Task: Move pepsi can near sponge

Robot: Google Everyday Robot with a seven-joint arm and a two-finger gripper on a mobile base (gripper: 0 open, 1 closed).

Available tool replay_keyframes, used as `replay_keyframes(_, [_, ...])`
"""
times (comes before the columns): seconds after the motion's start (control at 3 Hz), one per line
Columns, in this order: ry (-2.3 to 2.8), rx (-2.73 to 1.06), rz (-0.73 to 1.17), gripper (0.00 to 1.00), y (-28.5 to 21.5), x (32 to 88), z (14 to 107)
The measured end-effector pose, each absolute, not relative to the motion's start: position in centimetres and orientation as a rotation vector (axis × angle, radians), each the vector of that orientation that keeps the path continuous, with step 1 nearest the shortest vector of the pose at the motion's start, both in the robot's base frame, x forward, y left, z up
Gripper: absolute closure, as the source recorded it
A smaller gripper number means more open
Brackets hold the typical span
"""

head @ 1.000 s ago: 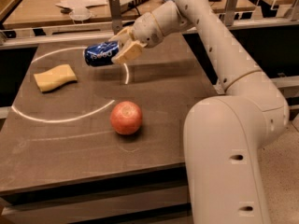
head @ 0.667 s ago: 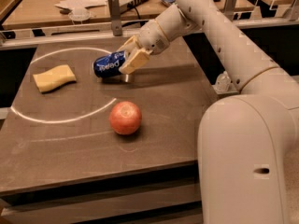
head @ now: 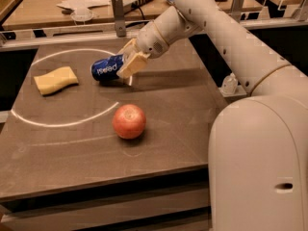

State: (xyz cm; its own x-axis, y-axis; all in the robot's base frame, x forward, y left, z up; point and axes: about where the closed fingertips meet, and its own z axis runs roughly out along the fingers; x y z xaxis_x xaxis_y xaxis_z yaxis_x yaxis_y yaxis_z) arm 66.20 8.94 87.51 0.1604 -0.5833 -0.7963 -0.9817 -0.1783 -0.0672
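Your pepsi can [head: 107,67] lay sideways in the upper left-centre, just right of the sponge [head: 55,79]. The gripper [head: 128,58] was opening its fingers around the can's right end. Released like that, it could've rolled toward the apple [head: 129,121].

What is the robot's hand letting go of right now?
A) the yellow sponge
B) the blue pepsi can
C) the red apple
B: the gripper is opening around one end of the pepsi can, which lies sideways, while the apple and the sponge sit apart from it on the table.
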Motion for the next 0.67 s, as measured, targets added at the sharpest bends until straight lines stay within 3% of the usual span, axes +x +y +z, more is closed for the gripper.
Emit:
replay_keyframes(0.33, [1.456, -1.841, 0.861, 0.12, 10.87, 66.28, 88.17])
replay_keyframes(0.67, [1.477, -1.847, 0.869, 0.0, 11.32, 66.21, 87.8])
